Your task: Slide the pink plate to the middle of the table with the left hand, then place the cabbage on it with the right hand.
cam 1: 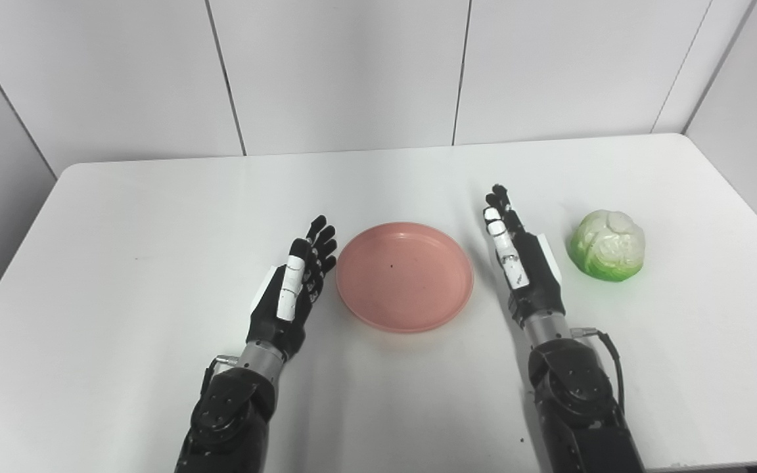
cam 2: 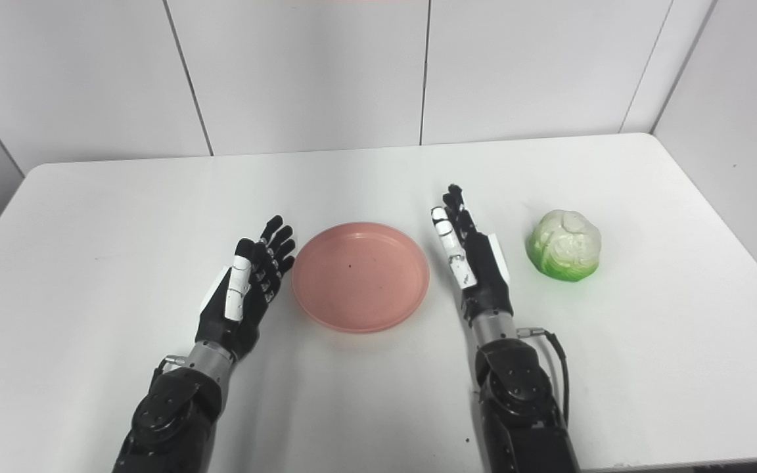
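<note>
The pink plate (cam 1: 405,276) lies flat and empty on the white table (cam 1: 155,210), near its middle. My left hand (cam 1: 294,282) is open, fingers straight, just left of the plate's rim; I cannot tell if it touches it. My right hand (cam 1: 520,256) is open, fingers straight, right of the plate and apart from it. The cabbage (cam 1: 608,244), pale green and white, sits on the table a little to the right of my right hand, untouched. The same scene shows in the right eye view, with the plate (cam 2: 360,276) and cabbage (cam 2: 564,245).
White wall panels stand behind the table's far edge (cam 1: 378,150). The table's front edge runs along the bottom right (cam 1: 713,465).
</note>
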`<state>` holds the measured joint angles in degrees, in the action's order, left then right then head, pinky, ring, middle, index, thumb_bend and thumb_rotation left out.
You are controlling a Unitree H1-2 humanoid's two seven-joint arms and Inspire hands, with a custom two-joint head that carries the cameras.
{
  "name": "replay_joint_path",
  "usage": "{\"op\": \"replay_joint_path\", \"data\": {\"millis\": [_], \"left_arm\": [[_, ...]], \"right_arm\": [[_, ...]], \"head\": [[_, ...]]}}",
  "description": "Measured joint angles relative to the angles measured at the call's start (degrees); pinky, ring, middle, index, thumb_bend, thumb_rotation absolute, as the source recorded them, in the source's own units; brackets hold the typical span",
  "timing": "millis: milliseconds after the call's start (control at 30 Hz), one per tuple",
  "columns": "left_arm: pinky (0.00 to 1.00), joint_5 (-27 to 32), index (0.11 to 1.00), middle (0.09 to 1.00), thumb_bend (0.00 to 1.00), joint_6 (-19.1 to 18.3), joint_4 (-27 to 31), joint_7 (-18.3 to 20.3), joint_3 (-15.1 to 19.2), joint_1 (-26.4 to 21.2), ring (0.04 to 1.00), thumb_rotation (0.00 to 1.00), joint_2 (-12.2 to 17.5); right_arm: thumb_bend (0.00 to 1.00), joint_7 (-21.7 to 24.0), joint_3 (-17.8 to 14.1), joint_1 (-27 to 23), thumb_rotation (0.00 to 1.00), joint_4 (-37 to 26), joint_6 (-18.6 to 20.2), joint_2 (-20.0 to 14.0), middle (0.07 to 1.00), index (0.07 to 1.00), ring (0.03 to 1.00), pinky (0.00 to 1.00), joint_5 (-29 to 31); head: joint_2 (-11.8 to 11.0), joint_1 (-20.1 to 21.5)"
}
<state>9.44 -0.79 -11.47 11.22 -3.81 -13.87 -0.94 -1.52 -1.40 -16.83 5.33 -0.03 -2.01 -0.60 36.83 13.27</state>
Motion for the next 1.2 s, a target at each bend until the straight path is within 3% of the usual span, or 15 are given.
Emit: {"op": "replay_joint_path", "data": {"millis": [133,267,467,633,700,800,1000,1200], "left_arm": [[1.00,0.0,1.000,1.000,0.72,0.6,-1.3,-0.2,0.3,-1.0,1.000,1.00,-0.2],[1.00,-0.1,1.000,1.000,0.73,1.0,-2.0,-0.7,0.4,-1.4,1.000,1.00,-0.3],[1.00,-0.3,1.000,1.000,0.73,1.8,-3.2,-1.2,0.4,-2.2,1.000,1.00,-0.3],[1.00,-0.6,1.000,1.000,0.71,1.8,-3.5,-1.0,0.8,-2.4,1.000,1.00,-0.2],[1.00,-0.5,1.000,1.000,0.71,1.9,-3.7,-1.0,1.1,-2.4,1.000,1.00,-0.2],[1.00,-0.4,1.000,1.000,0.70,2.0,-4.1,-0.8,1.5,-2.7,1.000,1.00,-0.1],[1.00,-0.5,1.000,1.000,0.73,3.6,-6.0,0.1,2.0,-3.8,1.000,1.00,0.9],[1.00,0.3,1.000,1.000,0.79,6.6,-9.7,1.4,2.5,-5.8,1.000,1.00,2.3]], "right_arm": [[0.77,-0.5,-1.2,-1.9,0.81,-0.7,-0.4,-1.8,0.947,0.957,0.956,1.00,-0.7],[0.67,-1.5,-1.5,-2.3,0.84,-3.3,-0.4,-4.4,0.924,0.937,0.912,0.92,-5.3],[0.60,-1.5,-3.0,-3.6,0.69,-6.6,0.1,-9.0,0.892,0.908,0.880,0.83,-8.4],[0.64,-0.8,-2.9,-4.3,0.67,-8.5,3.9,-12.4,0.884,0.894,0.876,0.81,-11.6],[0.67,-0.4,-3.1,-4.7,0.58,-9.2,5.8,-13.5,0.900,0.896,0.890,0.82,-12.0],[0.69,-0.1,-4.2,-4.8,0.55,-10.7,9.5,-14.0,0.899,0.894,0.890,0.82,-11.6],[0.74,1.0,-3.1,-5.0,0.51,-12.4,15.6,-18.0,0.883,0.885,0.889,0.85,-18.1],[0.81,3.3,-1.9,-5.2,0.46,-13.2,22.6,-21.6,0.897,0.882,0.886,0.80,-22.8]], "head": [[-0.5,0.9],[-1.1,1.6],[-1.7,3.0],[-2.0,5.2],[-2.3,6.2],[-2.6,9.8],[-3.9,13.4],[-4.0,14.6]]}}
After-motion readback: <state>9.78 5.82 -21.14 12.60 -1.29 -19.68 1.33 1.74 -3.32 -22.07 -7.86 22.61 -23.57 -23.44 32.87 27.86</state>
